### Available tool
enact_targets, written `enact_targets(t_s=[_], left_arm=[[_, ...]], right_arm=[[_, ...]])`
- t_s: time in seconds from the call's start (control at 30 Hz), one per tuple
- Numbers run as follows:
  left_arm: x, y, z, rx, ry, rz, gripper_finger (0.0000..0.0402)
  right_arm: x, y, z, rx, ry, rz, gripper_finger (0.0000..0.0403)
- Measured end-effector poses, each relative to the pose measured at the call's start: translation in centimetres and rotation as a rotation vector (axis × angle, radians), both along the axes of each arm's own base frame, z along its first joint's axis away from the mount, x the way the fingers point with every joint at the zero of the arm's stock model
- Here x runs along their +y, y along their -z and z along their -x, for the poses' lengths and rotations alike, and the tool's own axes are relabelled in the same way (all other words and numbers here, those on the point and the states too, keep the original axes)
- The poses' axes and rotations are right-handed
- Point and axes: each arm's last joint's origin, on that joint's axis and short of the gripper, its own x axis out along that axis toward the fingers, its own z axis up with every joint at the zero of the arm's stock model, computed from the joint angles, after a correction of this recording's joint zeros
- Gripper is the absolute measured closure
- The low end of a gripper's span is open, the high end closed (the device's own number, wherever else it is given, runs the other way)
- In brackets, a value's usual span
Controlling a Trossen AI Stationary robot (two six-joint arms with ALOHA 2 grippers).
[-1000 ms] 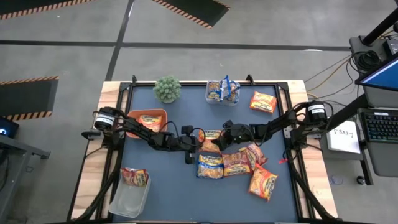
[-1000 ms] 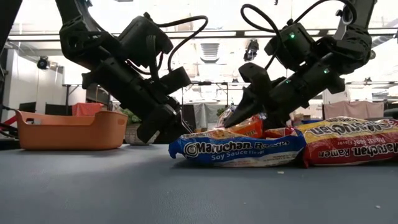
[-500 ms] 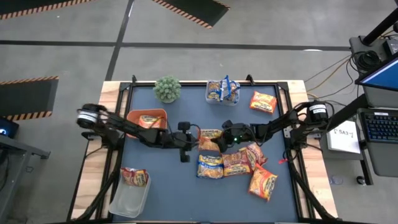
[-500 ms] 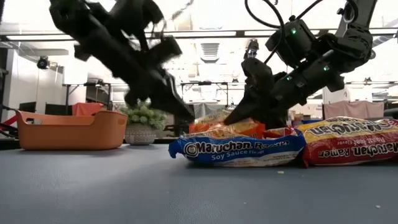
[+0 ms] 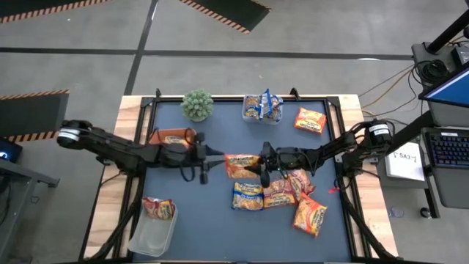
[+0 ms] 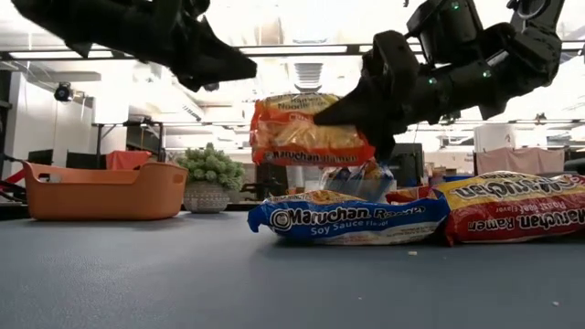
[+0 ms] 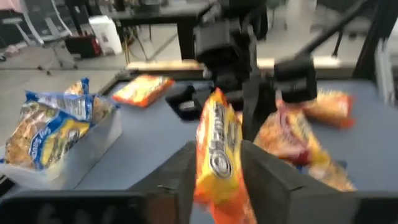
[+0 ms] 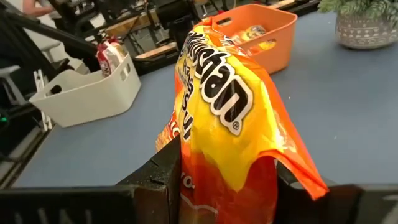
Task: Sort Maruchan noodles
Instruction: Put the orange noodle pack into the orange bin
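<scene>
An orange-yellow Maruchan packet (image 5: 241,165) hangs above the middle of the table between my two grippers. My right gripper (image 5: 261,166) is shut on its right end. My left gripper (image 5: 215,155) is open at the packet's left end, which shows between its fingers (image 7: 180,177) in the left wrist view. In the low view its tip (image 6: 249,69) stands just above the packet's upper corner. Below lie a blue packet (image 5: 248,196), dark red packets (image 5: 278,192) and an orange packet (image 5: 310,216), flat on the mat. My right gripper pinches the packet's right end (image 8: 231,163) between its two fingers, reaching in nearly level from the table's right. The packet is lifted clear of the pile, turned up on its long edge, with its printed face (image 6: 306,128) toward the table's near edge. My left gripper may touch the packet's left end (image 7: 217,155); I cannot tell.
An orange tray (image 5: 156,136) with a packet stands at the far left, and a potted plant (image 5: 196,105) behind it. A clear tub (image 5: 262,108) of blue packets and a loose orange packet (image 5: 310,119) are at the back. A clear tub (image 5: 152,233) with a red packet is near left.
The orange-yellow packet has come up off the pile and now hangs clear, turned onto its edge. My left gripper has risen and drawn back toward the table's left edge. My right gripper has rolled, risen a little and taken hold of the packet's right end.
</scene>
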Motion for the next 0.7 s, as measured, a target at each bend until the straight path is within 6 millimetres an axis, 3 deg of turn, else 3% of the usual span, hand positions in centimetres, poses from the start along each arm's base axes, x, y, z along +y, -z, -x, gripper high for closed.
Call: enact_targets(t_s=[0.33, 0.47, 0.7], left_arm=[[0.0, 2.7, -0.3, -0.226, -0.006, 0.094, 0.014], [-0.2, 4.1, -1.5, -0.247, -0.007, 0.115, 0.0124], [-0.4, 5.8, -3.2, -0.234, -0.009, 0.119, 0.0134]], right_arm=[[0.6, -0.3, -0.2, -0.017, -0.036, 0.074, 0.0281], [0.7, -0.4, -0.3, -0.021, -0.037, 0.084, 0.0282], [0.7, -0.4, -0.3, -0.021, -0.038, 0.084, 0.0281]])
